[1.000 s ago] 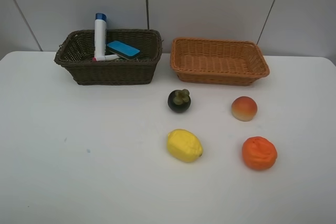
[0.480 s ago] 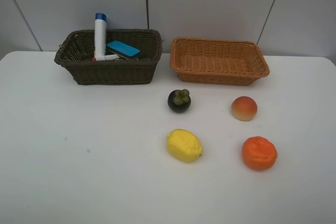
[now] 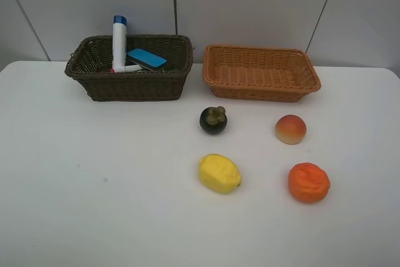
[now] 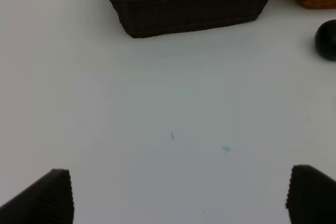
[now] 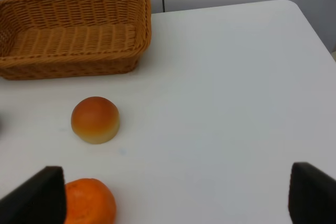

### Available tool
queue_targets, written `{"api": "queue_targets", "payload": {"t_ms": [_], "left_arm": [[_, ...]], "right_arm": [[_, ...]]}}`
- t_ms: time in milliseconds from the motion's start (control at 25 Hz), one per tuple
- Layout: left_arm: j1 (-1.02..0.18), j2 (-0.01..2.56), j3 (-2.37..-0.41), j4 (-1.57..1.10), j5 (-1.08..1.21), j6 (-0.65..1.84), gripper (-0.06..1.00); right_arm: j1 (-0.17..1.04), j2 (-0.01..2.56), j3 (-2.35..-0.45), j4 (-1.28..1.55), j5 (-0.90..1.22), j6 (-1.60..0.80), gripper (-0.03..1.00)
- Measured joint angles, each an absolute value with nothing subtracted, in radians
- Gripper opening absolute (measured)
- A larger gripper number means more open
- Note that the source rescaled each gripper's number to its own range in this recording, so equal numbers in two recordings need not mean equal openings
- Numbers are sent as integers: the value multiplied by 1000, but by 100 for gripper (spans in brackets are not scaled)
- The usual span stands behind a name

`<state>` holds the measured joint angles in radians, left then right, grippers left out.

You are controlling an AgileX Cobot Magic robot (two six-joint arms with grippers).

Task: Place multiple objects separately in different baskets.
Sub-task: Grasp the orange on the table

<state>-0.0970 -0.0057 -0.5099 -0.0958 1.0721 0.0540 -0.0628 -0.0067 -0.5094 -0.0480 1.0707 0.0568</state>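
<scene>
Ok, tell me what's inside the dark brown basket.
In the dark brown basket: a white blue-capped tube standing up, with a blue-backed eraser and a white-pink marker beside it. The front wall covers the basket's floor, so anything lower cannot be seen.

The dark brown basket's [image 3: 128,85] wall hides the foot of the white blue-capped tube [image 3: 119,42] and much of the white-pink marker [image 3: 127,68]. The wrist views' edges cut off the orange [image 5: 89,203] and the mangosteen [image 4: 326,39].
</scene>
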Motion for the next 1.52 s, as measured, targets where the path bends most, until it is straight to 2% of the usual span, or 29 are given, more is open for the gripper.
{"api": "queue_targets", "payload": {"t_ms": [240, 360, 840, 1000, 1080, 1320, 1520], "left_arm": [[-97, -6, -510, -96, 1072, 54, 100], [-97, -6, -510, -96, 1072, 54, 100], [-97, -6, -510, -96, 1071, 54, 100], [-97, -6, -510, -95, 1071, 54, 100], [-97, -6, -510, -95, 1071, 54, 100], [-97, -6, -510, -95, 1070, 54, 100], [-97, -6, -510, -95, 1069, 54, 100]], "right_arm": [[-63, 9, -509, -51, 1071, 58, 83], [-63, 119, -511, -56, 1070, 96, 83], [-63, 1071, -697, -36, 956, 169, 87], [-59, 1274, -770, 28, 952, 164, 87], [-25, 1356, -776, 45, 949, 157, 87], [205, 1508, -777, 76, 914, 147, 87], [284, 1598, -777, 84, 841, 146, 87]]}}
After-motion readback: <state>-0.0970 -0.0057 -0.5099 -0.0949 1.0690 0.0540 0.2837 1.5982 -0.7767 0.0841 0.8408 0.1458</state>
